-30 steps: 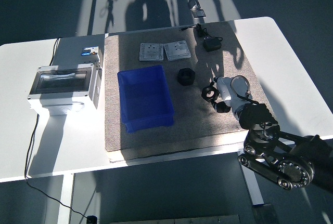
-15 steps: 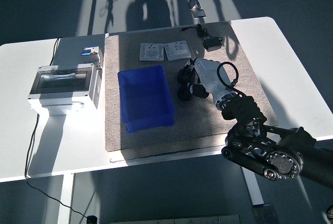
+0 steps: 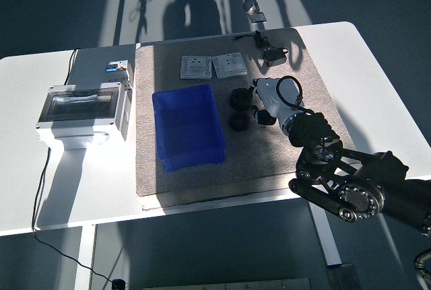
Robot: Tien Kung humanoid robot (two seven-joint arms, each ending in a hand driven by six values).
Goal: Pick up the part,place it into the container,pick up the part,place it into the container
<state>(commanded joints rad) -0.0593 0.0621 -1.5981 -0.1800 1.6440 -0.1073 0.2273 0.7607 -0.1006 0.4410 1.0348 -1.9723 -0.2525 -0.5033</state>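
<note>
A: Where do the parts sit?

B: Two black ring-shaped parts lie on the grey mat on the white bench, both just right of the blue container. The far part and the near part lie one behind the other, close together, neither in the container, which looks empty.

A: And the robot hand?

B: Only the right robot hand is in view, reaching in from the lower right. Its dark fingers point left, and they end just to the right of the two parts, about level with the gap between them. Whether they touch or pinch either part I cannot tell; the fingers are small and dark against dark parts.

A: So what does the coming move turn on?

B: The parts lie to the left of the robot hand, and the container further left on the same line. As rings, they have no long axis to match. I judge the near part slightly handier, and the carry short: a leftward sweep over the container's right wall.
</note>
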